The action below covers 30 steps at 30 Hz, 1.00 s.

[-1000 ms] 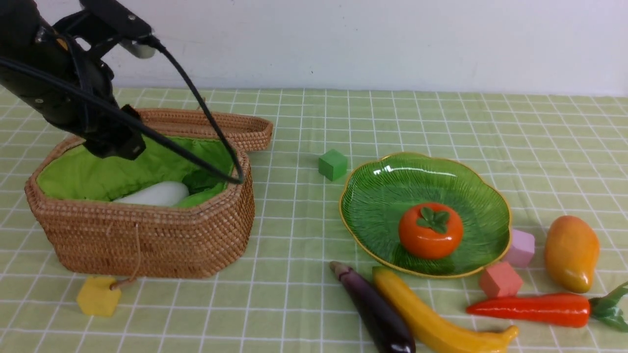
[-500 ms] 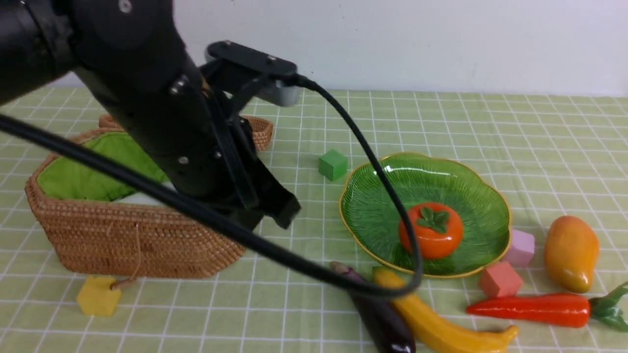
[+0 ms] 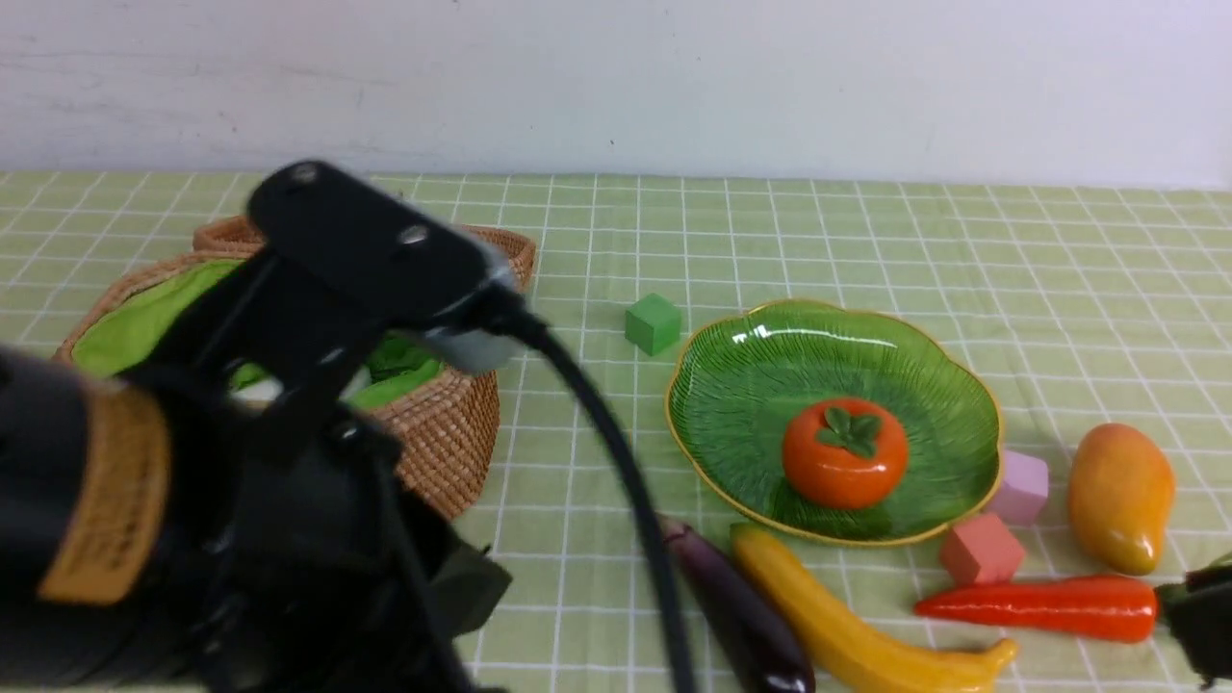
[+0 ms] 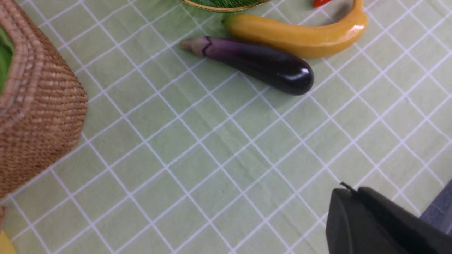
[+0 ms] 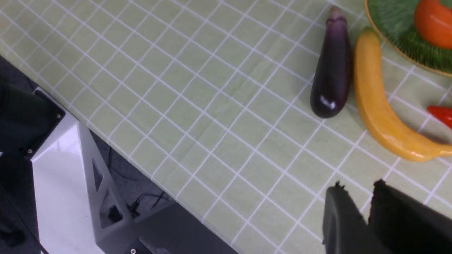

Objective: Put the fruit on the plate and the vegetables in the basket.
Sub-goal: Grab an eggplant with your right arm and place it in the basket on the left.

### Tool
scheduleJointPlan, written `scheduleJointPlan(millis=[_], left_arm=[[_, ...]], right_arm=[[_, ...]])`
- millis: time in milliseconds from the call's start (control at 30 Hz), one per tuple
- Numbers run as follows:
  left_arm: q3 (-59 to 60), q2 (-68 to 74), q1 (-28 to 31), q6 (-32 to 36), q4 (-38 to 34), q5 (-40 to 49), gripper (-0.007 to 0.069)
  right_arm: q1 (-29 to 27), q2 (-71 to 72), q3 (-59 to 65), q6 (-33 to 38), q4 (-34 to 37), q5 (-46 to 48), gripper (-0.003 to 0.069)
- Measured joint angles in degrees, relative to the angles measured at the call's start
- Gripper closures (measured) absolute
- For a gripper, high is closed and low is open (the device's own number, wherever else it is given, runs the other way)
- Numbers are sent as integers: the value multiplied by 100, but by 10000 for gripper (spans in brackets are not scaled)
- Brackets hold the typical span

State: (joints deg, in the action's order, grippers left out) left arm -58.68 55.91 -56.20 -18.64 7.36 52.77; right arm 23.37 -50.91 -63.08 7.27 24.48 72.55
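**Front view.** Left arm (image 3: 192, 500) filling the near left, hiding much of the basket (image 3: 452, 433). On the plate (image 3: 924, 356), right of the basket, only the persimmon (image 3: 845, 452). On the counter's checked cloth, nearer than the plate: eggplant (image 3: 741, 616), banana (image 3: 847, 626) just beside it, carrot (image 3: 1039, 606) farther right, mango (image 3: 1121, 496) rightmost.

**Left wrist view.** Left fingers (image 4: 356, 218) pressed together, empty, above bare cloth between basket (image 4: 39, 106) and eggplant (image 4: 257, 63).

**Right wrist view.** Right fingers (image 5: 339, 211) a narrow slit apart, pinching nothing, near the counter's near edge. Eggplant (image 5: 332, 70) and banana (image 5: 381, 109) side by side, too close at the eggplant's thick end to tell whether touching.

**Step in hand, as judged:** reach for the eggplant, bound for the basket.
- Spread the right fingers before descending.
- Straddle the eggplant across its width, toward the stem half, where the gap to the banana looks wider.
- Close firmly on the glossy skin.
- Lift straight up, leaving the banana undisturbed.
- Clear the basket's rim before release.
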Motion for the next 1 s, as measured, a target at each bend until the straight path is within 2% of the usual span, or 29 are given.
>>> scheduleJointPlan(millis=[100,267,400,533,700,733,767,900,1000], left_arm=[[492,-674,-1,-20,-12,-231,638],[1091,-1682,-1,-25,-95,-617,638],[1259,-2435,-1,-25,-134,-836,638],[1259,-2692,-1,-19,-129,-904,638],[1276,-2728,-1,-19,-123,-949,638],[1274,-2728,-1,-19,-123,-950,638],[1278,-2728,-1,-19,-123,-935,638],[1285,-2728,-1,-19,-123,-908,638],[1285,-2728,-1,-19,-123,-891,638]], right_arm=[[12,-455,0,-2,146,-34,529],[335,-1208,-8,-14,217,-186,581],[1147,-2119,-416,-175,-72,-470,606],[1596,-2895,-800,-413,-662,-563,579],[1800,-3918,-1177,-639,-1185,-646,442],[1800,-4022,-1187,-639,-1195,-657,435],[1800,-4223,-1263,-647,-1274,-753,385],[1800,-4779,-1398,-636,-1532,-1156,274],[1800,-5147,-1472,-632,-1837,-1457,231]])
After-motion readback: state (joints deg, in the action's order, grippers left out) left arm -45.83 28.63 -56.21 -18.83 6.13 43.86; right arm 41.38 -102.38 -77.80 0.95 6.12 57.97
